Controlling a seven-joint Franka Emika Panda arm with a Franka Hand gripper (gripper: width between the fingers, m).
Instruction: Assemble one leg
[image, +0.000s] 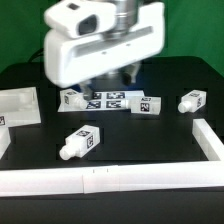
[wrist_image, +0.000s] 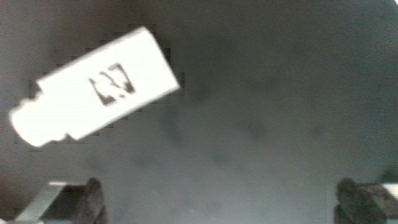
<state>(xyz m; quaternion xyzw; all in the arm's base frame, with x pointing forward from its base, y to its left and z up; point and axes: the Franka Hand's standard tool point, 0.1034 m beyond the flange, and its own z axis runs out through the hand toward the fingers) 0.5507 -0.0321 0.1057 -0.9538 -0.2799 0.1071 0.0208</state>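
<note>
Four white legs with black-and-white tags lie on the black table in the exterior view: one (image: 82, 141) in front, one (image: 192, 100) at the exterior view's right, two (image: 72, 97) just below the arm. My gripper (image: 112, 78) hangs low over the table in front of the marker board (image: 128, 101). In the wrist view one leg (wrist_image: 98, 85) lies flat on the table, its round end pointing away from the tag, well apart from my gripper (wrist_image: 221, 195). Both fingertips (wrist_image: 71, 200) stand wide apart with only bare table between them.
A large flat white panel (image: 20, 106) lies at the exterior view's left. A white low wall (image: 110, 180) runs along the front and up the exterior view's right side (image: 210, 140).
</note>
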